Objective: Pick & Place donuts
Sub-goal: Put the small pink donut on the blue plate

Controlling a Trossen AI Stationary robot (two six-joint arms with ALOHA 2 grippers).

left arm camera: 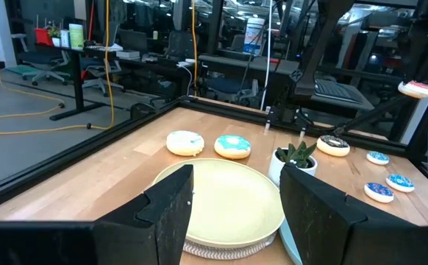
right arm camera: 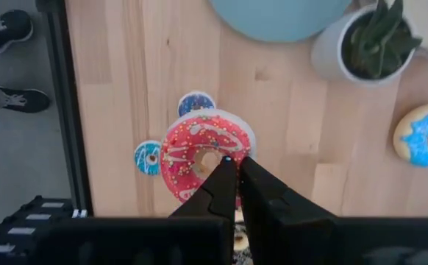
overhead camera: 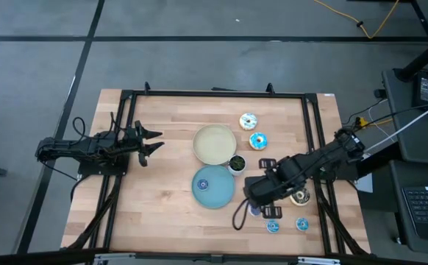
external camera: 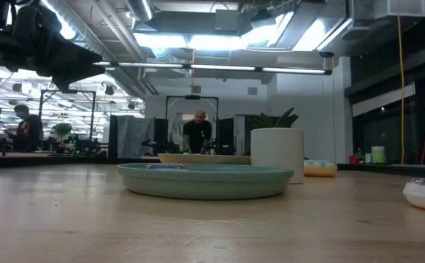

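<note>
Pink donut (right arm camera: pixel 203 158) hangs above the wood table (overhead camera: pixel 162 199), pinched at its rim by the right gripper (right arm camera: pixel 232 163) over small blue donuts (right arm camera: pixel 149 157) near the blue plate (overhead camera: pixel 212 187), while the left gripper (left arm camera: pixel 232 213) waits half open beside the cream plate (overhead camera: pixel 214 143).

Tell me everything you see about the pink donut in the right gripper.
The pink donut is a toy ring with pink-red icing, coloured sprinkles and a pale rim showing round its edge. The right gripper is shut on it, the fingertips meeting at the edge of its hole. It hangs above the wooden table, roughly flat, over two small blue donuts. In the left wrist view it shows raised in the air.
</note>
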